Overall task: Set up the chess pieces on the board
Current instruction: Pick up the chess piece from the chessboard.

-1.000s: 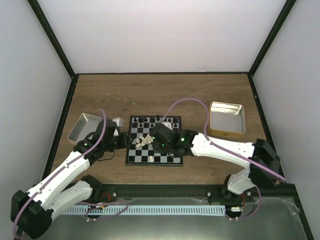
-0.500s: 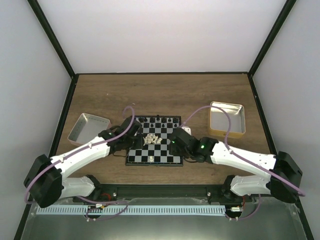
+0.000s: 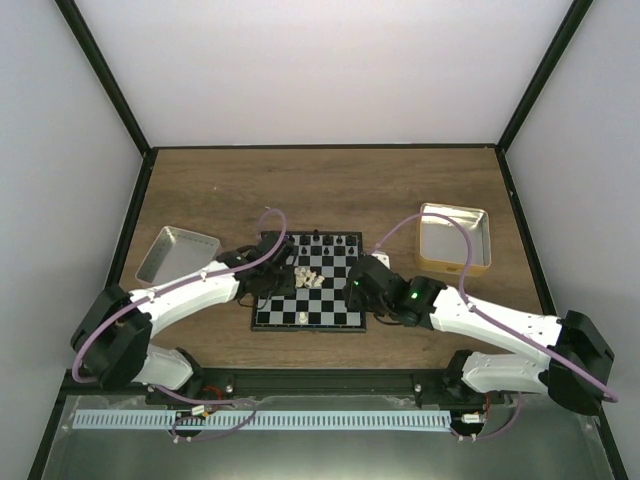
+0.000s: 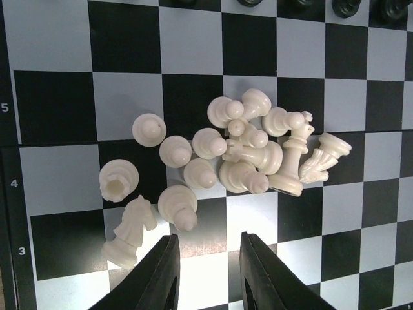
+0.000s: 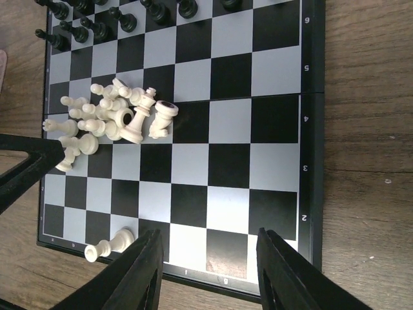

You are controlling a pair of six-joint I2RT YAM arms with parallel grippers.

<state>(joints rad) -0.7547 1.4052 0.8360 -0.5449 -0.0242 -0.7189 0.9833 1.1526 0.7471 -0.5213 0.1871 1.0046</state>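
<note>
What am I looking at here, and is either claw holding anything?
Two robot arms, bolted at the table's near edge, each end in a two-finger gripper. The wide picture comes from a fixed camera above and behind them. The other two come from cameras on the wrists, looking down past their own fingers. On the table lie a chessboard, a silver tray left of it and a gold-rimmed tin right of it. Black pieces stand along the board's far edge; white pieces lie heaped mid-board. The left gripper hovers by the heap, jaws slightly apart; the right gripper is wide open. Neither holds anything.
</note>
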